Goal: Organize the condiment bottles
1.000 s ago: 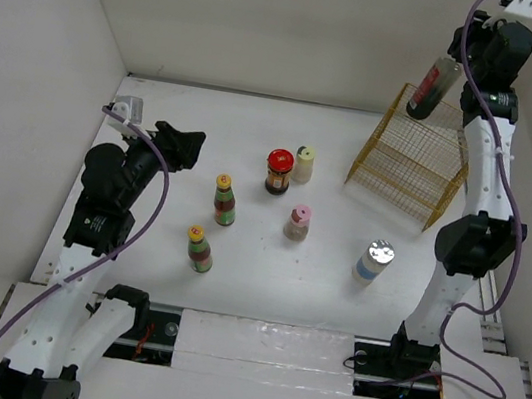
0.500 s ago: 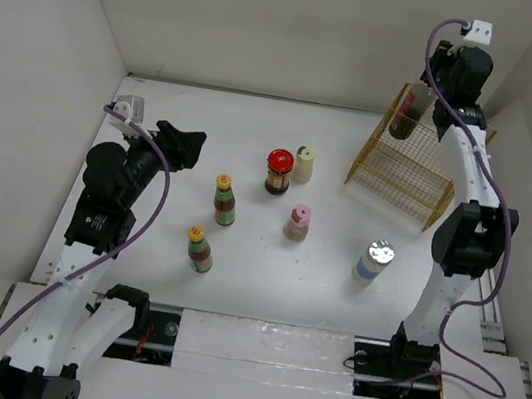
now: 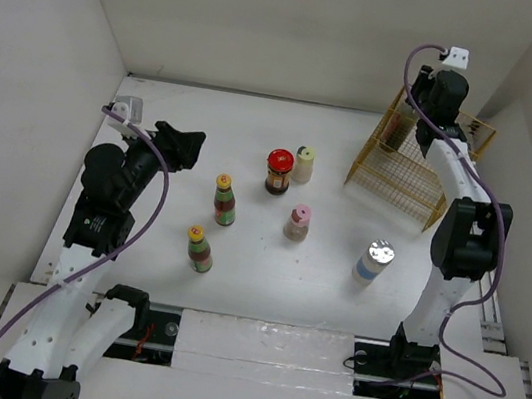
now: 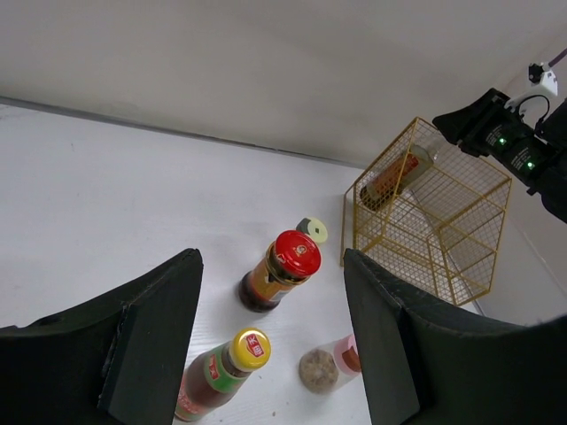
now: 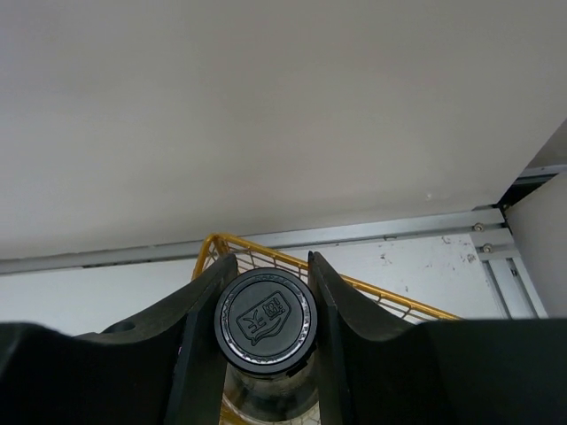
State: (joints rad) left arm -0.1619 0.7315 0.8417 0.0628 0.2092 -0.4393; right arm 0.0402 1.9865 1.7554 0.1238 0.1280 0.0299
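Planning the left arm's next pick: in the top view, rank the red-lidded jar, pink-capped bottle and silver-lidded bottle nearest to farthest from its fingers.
From the left fingers:
1. Red-lidded jar, middle, toward the back.
2. Pink-capped bottle, centre.
3. Silver-lidded bottle, right front.

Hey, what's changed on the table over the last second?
The right gripper, shut on the tall dark black-capped bottle, swung left and down, lowering it tilted into the yellow wire basket. The open left gripper and the six other bottles stayed put.
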